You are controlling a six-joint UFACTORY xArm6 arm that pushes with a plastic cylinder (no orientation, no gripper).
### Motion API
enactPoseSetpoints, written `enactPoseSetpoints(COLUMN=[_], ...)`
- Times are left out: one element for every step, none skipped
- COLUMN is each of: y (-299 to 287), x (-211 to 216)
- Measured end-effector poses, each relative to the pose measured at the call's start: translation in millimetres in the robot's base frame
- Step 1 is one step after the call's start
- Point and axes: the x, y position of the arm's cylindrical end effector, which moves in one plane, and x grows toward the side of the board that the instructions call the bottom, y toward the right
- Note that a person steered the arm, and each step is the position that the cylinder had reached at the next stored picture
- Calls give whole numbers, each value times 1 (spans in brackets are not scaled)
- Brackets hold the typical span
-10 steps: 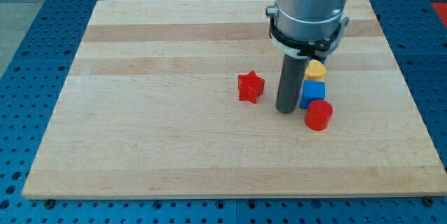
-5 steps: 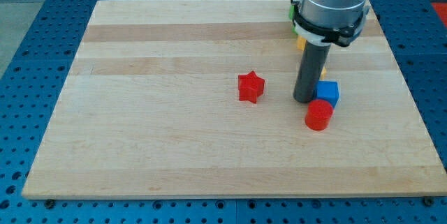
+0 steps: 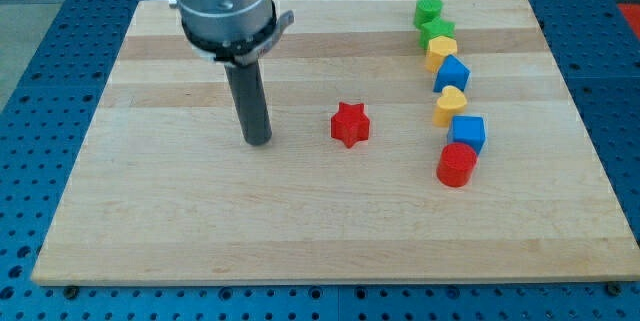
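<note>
My tip (image 3: 259, 141) rests on the wooden board (image 3: 180, 221), left of centre, touching no block. The nearest block is a red star (image 3: 350, 124), some way to its right. Down the view's right side runs a curved line of blocks: a green cylinder (image 3: 429, 8), a green star-like block (image 3: 436, 31), a yellow block (image 3: 441, 52), a blue block (image 3: 452, 73), a yellow heart-like block (image 3: 451, 105), a blue cube (image 3: 467, 133) and a red cylinder (image 3: 456, 165).
The board lies on a blue perforated table (image 3: 40, 41). The arm's grey housing (image 3: 220, 1) hangs above the board's upper left part.
The rod has swung from beside the blue cube far to the left, past the red star. The red star has shifted slightly left. The right-hand column of blocks is now uncovered.
</note>
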Motion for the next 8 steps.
enactPoseSetpoints(y=[15, 60, 83, 83, 98, 106, 108, 108], x=[-27, -34, -34, -34, -34, -35, -35, -22])
